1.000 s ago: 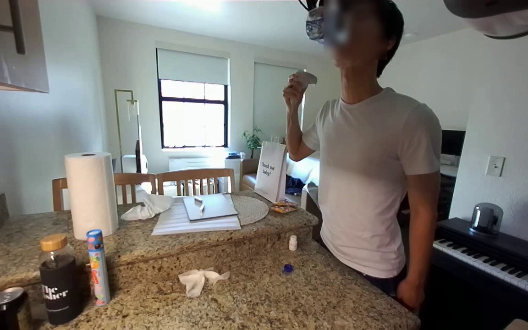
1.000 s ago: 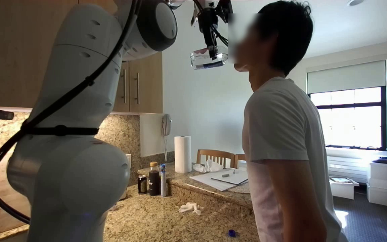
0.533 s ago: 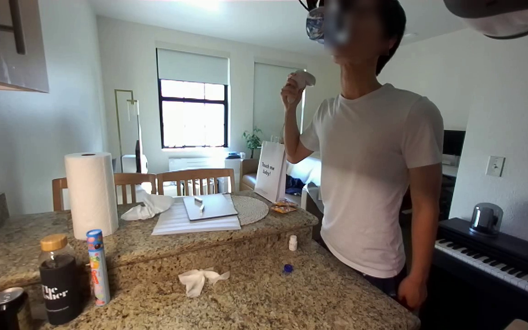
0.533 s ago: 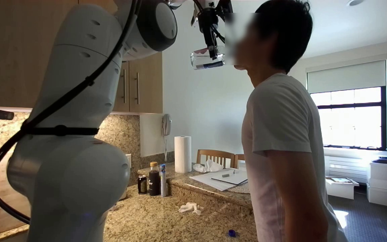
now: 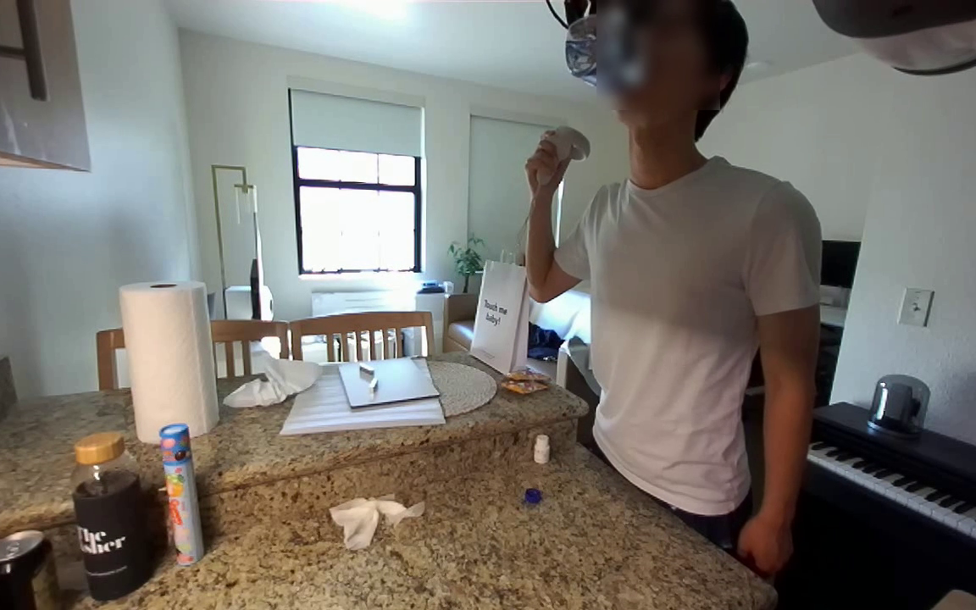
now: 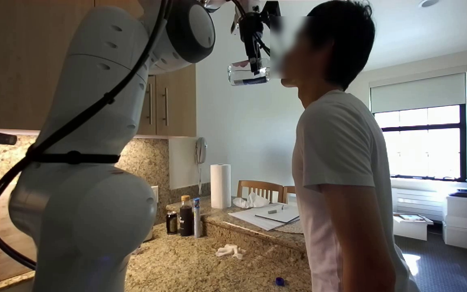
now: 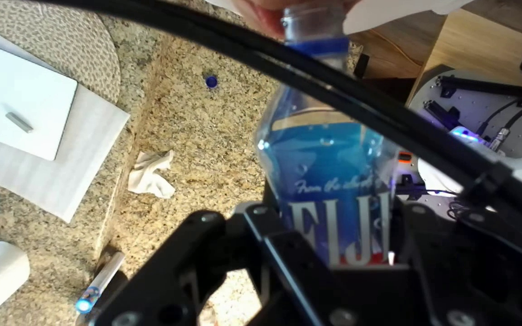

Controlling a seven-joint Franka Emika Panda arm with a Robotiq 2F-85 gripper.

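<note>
Fiji bottle (image 7: pixel 329 154), nearly level, held well above the height of the granite counter (image 5: pixel 471 563), its clear neck at the blurred face of the man (image 5: pixel 679 339); the counter has a raised ledge and a lower top; the man, in a white T-shirt, stands beside the counter, and whether his lips touch the neck I cannot tell; the white robot arm (image 6: pixel 91 211) rises near the counter; its black gripper (image 7: pixel 339 213), also well above the counter, has its jaws clamped on the bottle, one on each side; a paper towel roll (image 5: pixel 169 373) stands upright on the counter's ledge; on the counter's lower top, close together beside the ledge, stand a dark bottle (image 5: pixel 111 534) with a tan lid, a slim printed tube (image 5: pixel 183 500) and a dark can (image 5: pixel 20 580); along that same top are a crumpled white tissue (image 5: pixel 367 518), a small white bottle (image 5: pixel 542 451), upright near the ledge, and a blue cap (image 5: pixel 532 496).
</note>
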